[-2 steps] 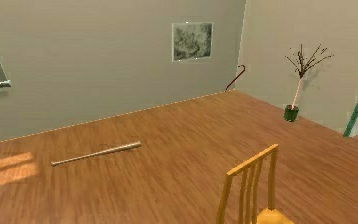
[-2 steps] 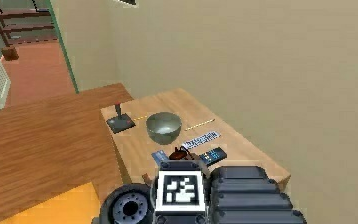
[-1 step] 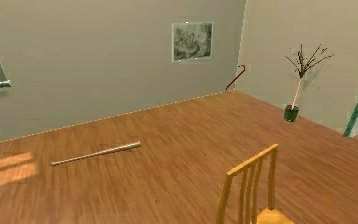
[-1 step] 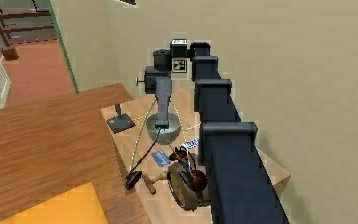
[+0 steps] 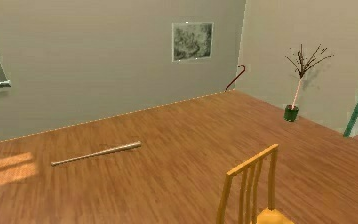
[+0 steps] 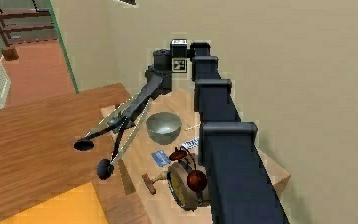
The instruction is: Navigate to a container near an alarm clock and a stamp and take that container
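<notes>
My arm (image 6: 222,130) reaches over the table (image 6: 272,172), with the gripper (image 6: 94,157) angled down toward seven o'clock. The grey bowl (image 6: 165,127) stands on the table, near, at about two o'clock from the fingertips. The alarm clock (image 6: 187,186) lies at five o'clock from the bowl. I cannot tell the fingers' state.

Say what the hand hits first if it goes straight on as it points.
Probably the wooden floor past the table's edge; the hand points away from the grey bowl. Depth is unclear.
</notes>
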You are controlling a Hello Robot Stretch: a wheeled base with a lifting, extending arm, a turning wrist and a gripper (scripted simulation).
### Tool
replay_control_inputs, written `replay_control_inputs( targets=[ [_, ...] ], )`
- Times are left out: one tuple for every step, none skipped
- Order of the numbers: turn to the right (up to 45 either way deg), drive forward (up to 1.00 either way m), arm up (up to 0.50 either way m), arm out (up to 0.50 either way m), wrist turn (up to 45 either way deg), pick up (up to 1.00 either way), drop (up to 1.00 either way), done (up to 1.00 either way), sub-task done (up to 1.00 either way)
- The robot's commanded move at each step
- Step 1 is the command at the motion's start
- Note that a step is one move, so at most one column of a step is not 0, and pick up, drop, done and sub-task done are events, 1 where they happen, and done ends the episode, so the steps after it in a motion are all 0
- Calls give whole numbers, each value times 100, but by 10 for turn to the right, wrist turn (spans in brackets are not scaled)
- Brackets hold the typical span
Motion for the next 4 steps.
replay_control_inputs(
  targets=[
    [0, 0, 0, 0, 450, 0, 0, 0, 0],
    [0, 0, 0, 0, 450, 0, 0, 0, 0],
    [0, 0, 0, 0, 360, 0, 0, 0, 0],
    [0, 0, -24, 0, 0, 0, 0, 0, 0]
  ],
)
